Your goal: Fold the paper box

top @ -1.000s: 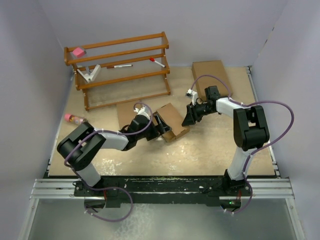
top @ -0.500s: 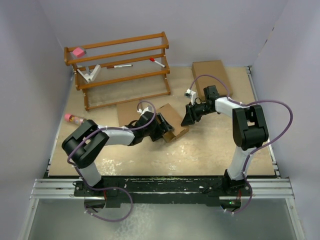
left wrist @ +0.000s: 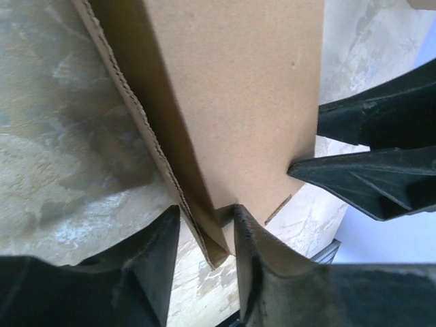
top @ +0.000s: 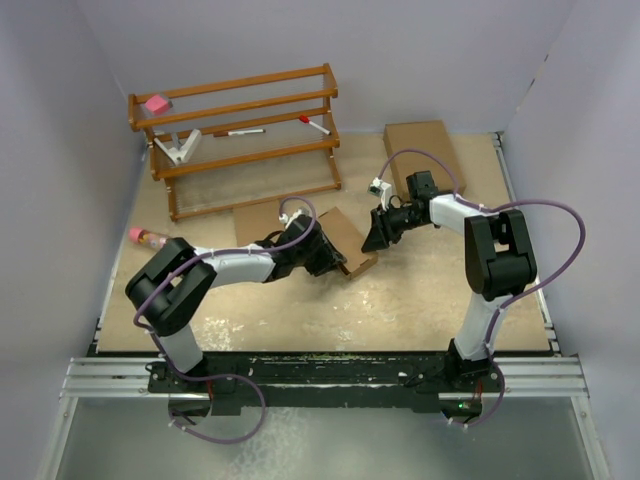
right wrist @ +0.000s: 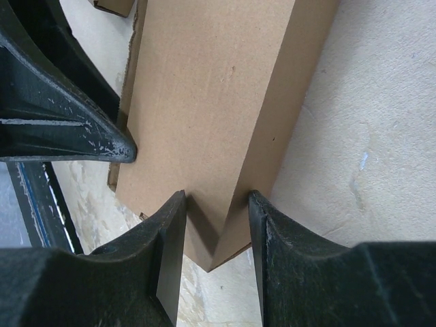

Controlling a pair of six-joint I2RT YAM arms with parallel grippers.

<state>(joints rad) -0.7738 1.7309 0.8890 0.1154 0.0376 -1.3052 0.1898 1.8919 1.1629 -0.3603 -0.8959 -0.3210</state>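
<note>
Found left gripper [left wrist: 206,212] narrowed astride the raw end edge of the paper box [left wrist: 231,102], gap on one side; cannot tell if clamped. Found right gripper [right wrist: 216,197] pinching the near right corner. Located box mid-table [top: 420,300]. Judged body formed, left long side unclosed, flaps outstanding.

One paper box [top: 348,238], two other boxes [top: 420,148] [top: 252,216], one rack [top: 232,83], two arms [top: 230,265] [top: 462,215]

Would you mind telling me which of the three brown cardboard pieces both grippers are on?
The middle paper box: left gripper and right gripper each straddle a corner of the near end. The box by the rack and the back-right box lie ungripped.
</note>
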